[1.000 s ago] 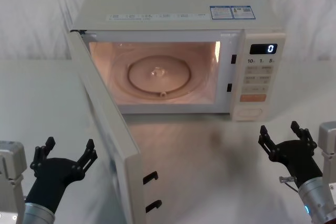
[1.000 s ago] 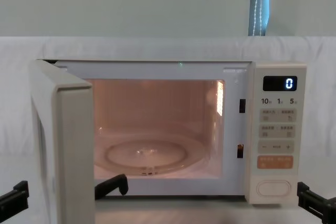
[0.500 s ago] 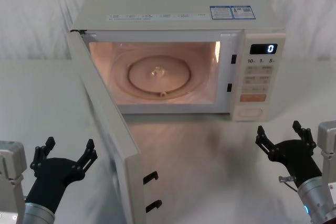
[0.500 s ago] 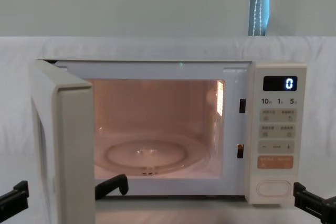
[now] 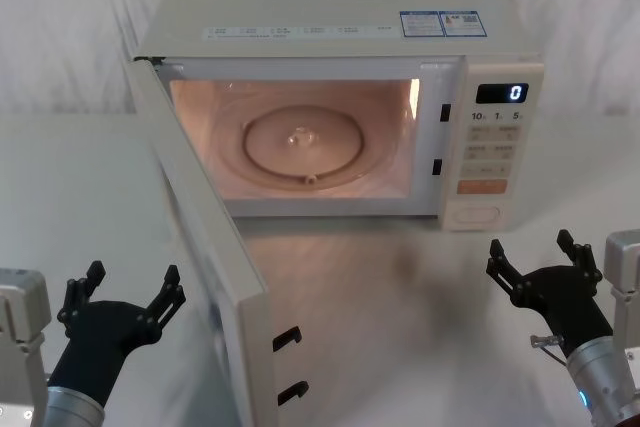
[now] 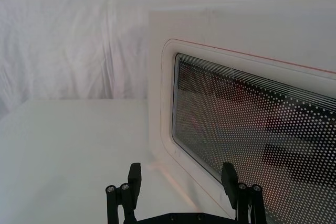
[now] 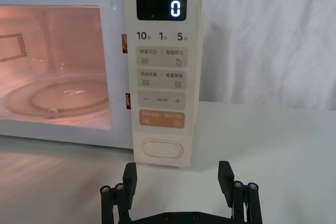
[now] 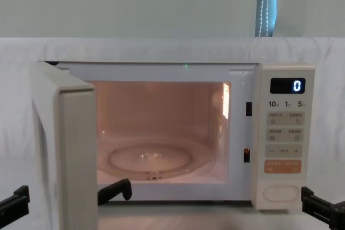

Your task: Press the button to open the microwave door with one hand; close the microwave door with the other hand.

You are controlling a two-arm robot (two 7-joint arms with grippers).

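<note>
Since a second ago, my right tool (image 5: 532, 258) edged slightly left; rest unchanged. White tabletop (image 5: 400, 307), white draped cloth behind. One microwave (image 5: 340, 27), lit inside. Microwave door (image 5: 200, 237) swung open, standing between my two tools. Button (image 7: 162, 149) at panel bottom, just ahead of right tool. Left tool (image 5: 127, 288) beside door's outer face. Both tools' fingers spread.

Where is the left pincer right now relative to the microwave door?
In the head view the left pincer sits low on the robot's left, open, just outside the swung-open microwave door; its wrist view faces the door's dark window.
</note>
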